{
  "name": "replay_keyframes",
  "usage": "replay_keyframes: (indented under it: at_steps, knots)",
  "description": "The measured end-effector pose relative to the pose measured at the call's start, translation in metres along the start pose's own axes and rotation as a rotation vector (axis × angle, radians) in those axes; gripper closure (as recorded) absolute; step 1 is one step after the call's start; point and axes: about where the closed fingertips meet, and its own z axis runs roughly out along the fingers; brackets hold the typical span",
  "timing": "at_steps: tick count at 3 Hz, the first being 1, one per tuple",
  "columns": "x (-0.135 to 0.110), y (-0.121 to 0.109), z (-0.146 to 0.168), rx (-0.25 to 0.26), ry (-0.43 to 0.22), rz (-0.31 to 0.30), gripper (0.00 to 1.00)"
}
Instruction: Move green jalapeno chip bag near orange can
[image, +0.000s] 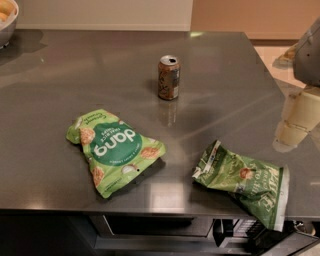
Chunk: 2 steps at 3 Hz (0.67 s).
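My pale gripper (297, 120) hangs at the right edge; it is spread. The dark green glossy chip bag (242, 180) lies just nearer and left of it, long axis slanting far-left to near-right, well apart from the small orange-brown metal can (169, 77).

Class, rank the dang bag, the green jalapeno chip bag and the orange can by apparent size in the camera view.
1. The dang bag and the green jalapeno chip bag: too alike to rank.
2. The orange can: clearly smallest, though farthest back.
The gripper hangs at the view's right edge.
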Motion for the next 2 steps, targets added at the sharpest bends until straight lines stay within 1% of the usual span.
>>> replay_keyframes:
  at_steps: [1, 2]
  knots:
    - [0.0, 0.0, 0.0, 0.0, 0.0, 0.0, 0.0]
    - [0.002, 0.013, 0.012, -0.024, 0.003, 0.066, 0.0]
